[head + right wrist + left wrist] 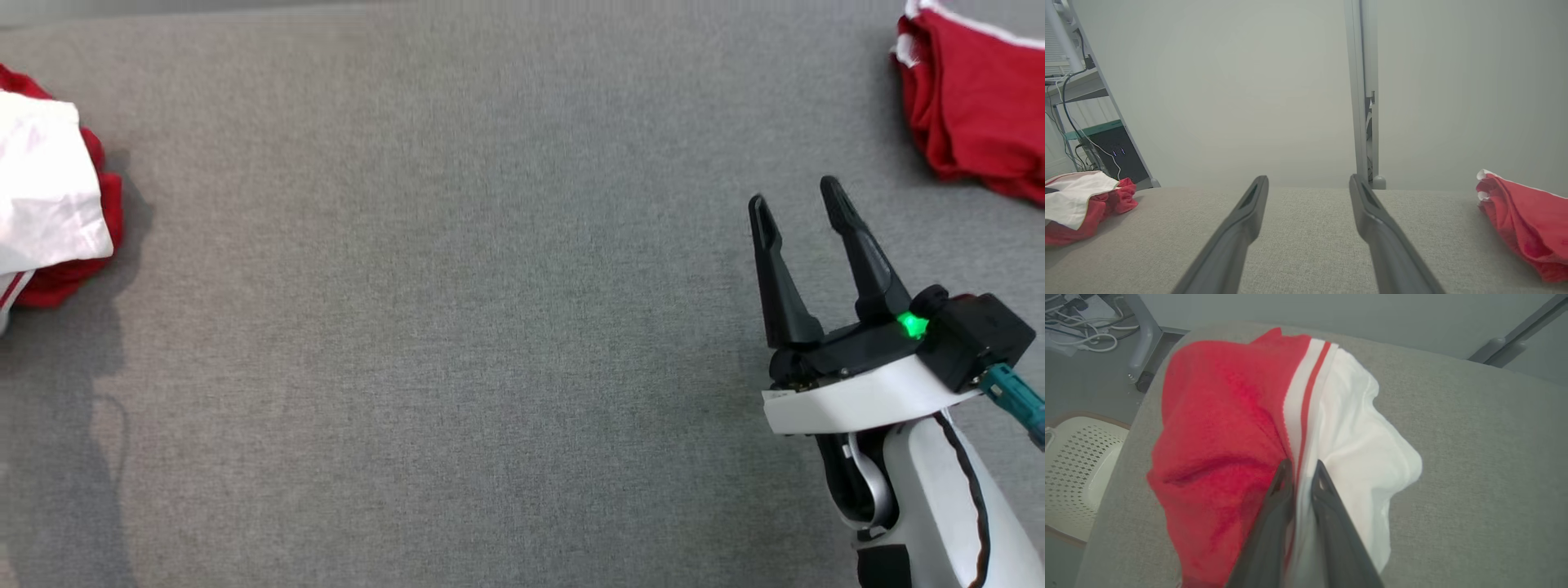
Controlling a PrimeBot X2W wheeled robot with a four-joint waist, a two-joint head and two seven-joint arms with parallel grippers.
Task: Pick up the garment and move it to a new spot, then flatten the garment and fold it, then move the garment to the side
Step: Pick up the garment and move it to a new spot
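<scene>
The garment (49, 196) lies bunched at the left edge of the desk (490, 343). It is part red, with a nubby, towel-like knit, and part smooth white cloth that falls in soft, rounded folds. Where the two meet runs a white ribbed band (1293, 404) with one thin red stripe along it. The heap is rumpled and domed, and from the head view the white cloth lies draped over the red. The desk is covered in a grey, finely woven fabric, flat and matte. A second garment (971, 106), red with white trim, sits folded at the far right, well apart from the first.

The left end effector (1302, 464) points into the heap along the band. Its dark, tapered fingers (1271, 522) stand almost together and pinch the striped band between them. The right end effector (793, 191) hovers over the near right of the desk, spread wide and holding nothing, with its fingers pointing far and a little left. Its white forearm (939, 490) rises from the near right corner — a green light (913, 325) glows at the wrist.
</scene>
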